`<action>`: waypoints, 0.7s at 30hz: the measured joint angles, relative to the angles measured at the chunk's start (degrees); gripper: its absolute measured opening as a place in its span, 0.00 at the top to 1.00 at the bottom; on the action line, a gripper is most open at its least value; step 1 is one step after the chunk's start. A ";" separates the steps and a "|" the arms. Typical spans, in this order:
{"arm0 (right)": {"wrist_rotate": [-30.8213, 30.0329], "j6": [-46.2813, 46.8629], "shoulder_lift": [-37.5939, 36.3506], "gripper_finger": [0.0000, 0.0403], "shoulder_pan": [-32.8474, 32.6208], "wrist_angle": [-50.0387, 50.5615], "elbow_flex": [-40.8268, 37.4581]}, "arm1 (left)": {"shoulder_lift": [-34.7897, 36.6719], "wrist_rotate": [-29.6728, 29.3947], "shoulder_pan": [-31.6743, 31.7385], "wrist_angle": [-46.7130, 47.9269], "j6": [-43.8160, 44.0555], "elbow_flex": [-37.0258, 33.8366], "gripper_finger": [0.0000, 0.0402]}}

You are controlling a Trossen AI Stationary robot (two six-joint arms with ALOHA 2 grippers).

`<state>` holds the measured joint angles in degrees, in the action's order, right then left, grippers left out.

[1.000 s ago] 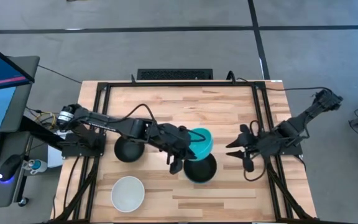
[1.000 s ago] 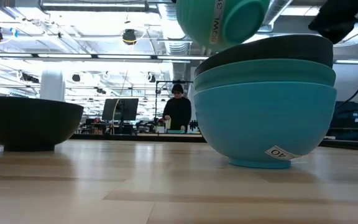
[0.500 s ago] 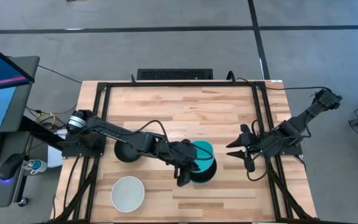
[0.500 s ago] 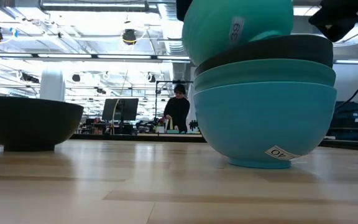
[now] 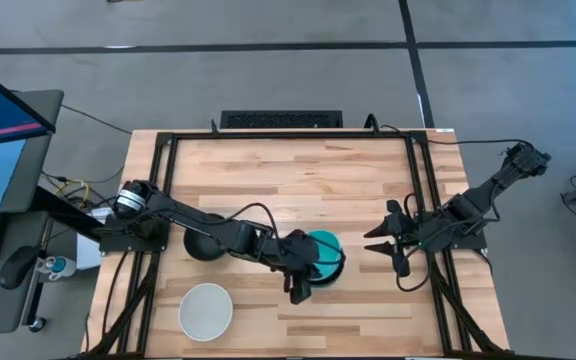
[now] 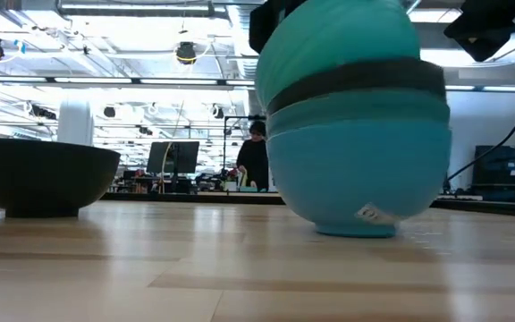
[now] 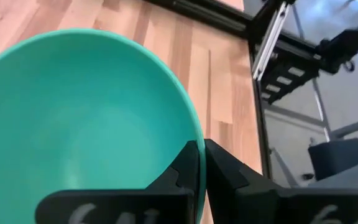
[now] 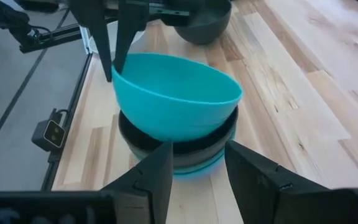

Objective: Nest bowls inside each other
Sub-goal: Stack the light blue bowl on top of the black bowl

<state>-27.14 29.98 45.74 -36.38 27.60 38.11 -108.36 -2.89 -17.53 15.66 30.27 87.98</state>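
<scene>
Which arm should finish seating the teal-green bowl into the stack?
Left. The left gripper is shut on the teal-green bowl, tilted over the stack. The right gripper waits open, beside it.

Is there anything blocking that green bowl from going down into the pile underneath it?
Nothing visible does. The left gripper, shut on the rim of the teal-green bowl, holds it tilted right over the stack, whose top black bowl shows nothing inside. The right gripper waits open beside it.
</scene>
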 joint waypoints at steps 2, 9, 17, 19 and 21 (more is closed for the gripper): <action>0.00 0.00 0.00 0.58 0.00 0.03 0.00 | -0.60 -0.19 -0.35 -0.21 0.62 0.14 1.00; 0.00 0.00 0.00 0.58 0.00 -0.09 0.00 | -1.49 -3.64 -1.27 7.01 2.80 0.09 1.00; -0.11 0.02 0.00 0.58 0.02 -0.49 0.00 | -1.46 -6.88 -1.23 8.88 2.55 0.12 1.00; -0.12 0.02 0.00 0.58 0.02 -0.58 0.00 | -1.46 -6.98 -1.23 10.23 2.45 0.12 1.00; -0.13 0.02 0.00 0.58 0.02 -0.79 0.00 | -1.41 -7.69 -1.23 12.14 2.37 0.12 1.00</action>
<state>-27.27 30.00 45.74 -36.36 26.81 38.11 -109.77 -10.58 -18.76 27.80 32.64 88.09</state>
